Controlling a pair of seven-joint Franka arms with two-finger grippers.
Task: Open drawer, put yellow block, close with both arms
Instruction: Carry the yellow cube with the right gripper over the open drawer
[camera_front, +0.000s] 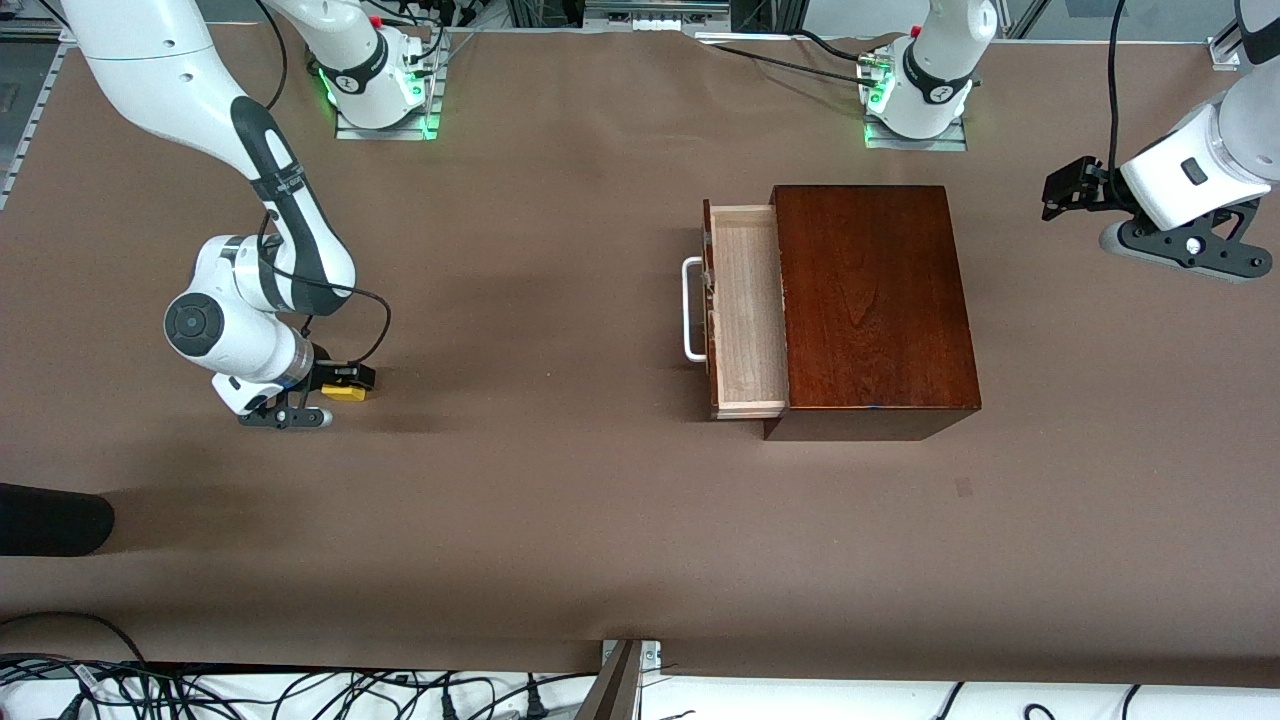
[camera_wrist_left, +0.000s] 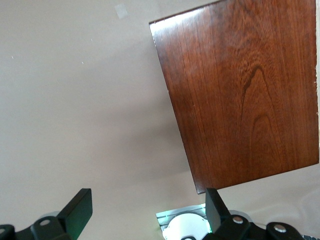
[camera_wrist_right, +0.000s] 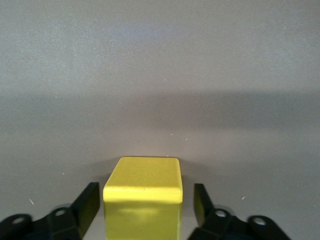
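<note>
The yellow block (camera_front: 351, 392) sits on the table toward the right arm's end. My right gripper (camera_front: 343, 380) is low at the block, open, with a finger on each side and a small gap to each. In the right wrist view the block (camera_wrist_right: 142, 192) stands between the fingers (camera_wrist_right: 89, 200) of my right gripper (camera_wrist_right: 145, 194). The drawer (camera_front: 748, 310) is pulled out of the mahogany box (camera_front: 870, 300), its tray empty and its white handle (camera_front: 691, 310) facing the right arm's end. My left gripper (camera_front: 1062, 190) waits open in the air past the box's other end; its wrist view (camera_wrist_left: 147, 205) shows the box top (camera_wrist_left: 240, 90).
A dark rounded object (camera_front: 50, 520) lies at the table's edge at the right arm's end, nearer the front camera. Cables run along the front edge (camera_front: 300, 690). The arm bases (camera_front: 380, 90) (camera_front: 915, 100) stand at the table's back.
</note>
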